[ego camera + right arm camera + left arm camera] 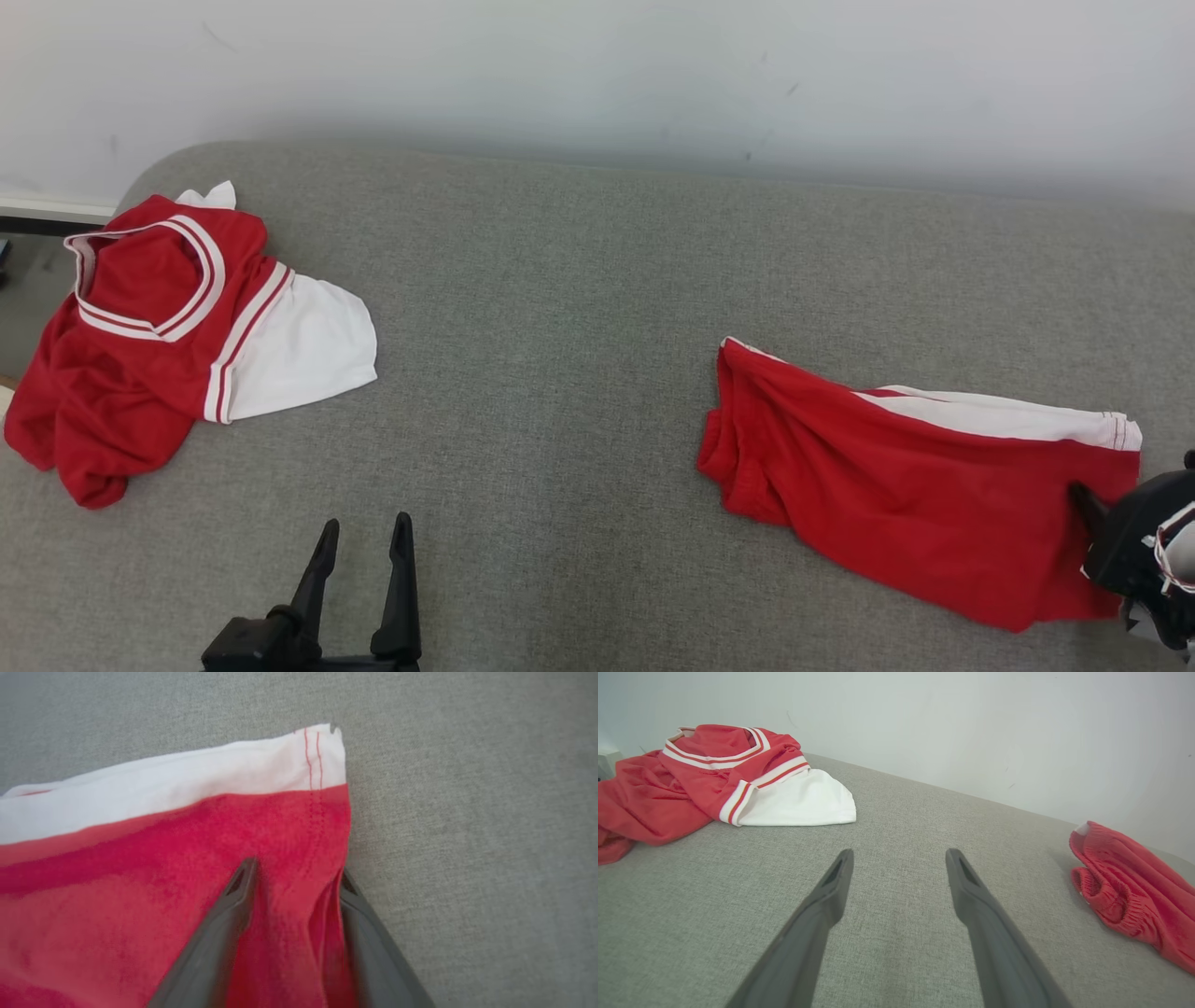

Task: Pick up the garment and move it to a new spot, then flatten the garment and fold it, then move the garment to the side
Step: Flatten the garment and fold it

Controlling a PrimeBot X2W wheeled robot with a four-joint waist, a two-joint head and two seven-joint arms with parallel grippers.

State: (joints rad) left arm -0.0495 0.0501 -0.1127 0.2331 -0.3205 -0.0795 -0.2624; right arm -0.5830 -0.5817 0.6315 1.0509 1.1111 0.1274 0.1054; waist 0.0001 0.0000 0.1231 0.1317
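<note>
The left claw [900, 854] hovers well above the grey fabric-covered counter [560, 327], its two dark fingers spread wide with nothing between them. The right claw [297, 870] sits at the hem corner of the red shorts with a white side stripe [887, 485]. Its fingers are apart, and a raised ridge of red cloth lies between them without being pinched. The shorts lie stretched out on the counter's right side, the gathered waistband towards the middle. Well apart, at the far left, lies a crumpled red-and-white jersey with striped trim [140, 373]. A pale wall [597, 75] stands behind.
</note>
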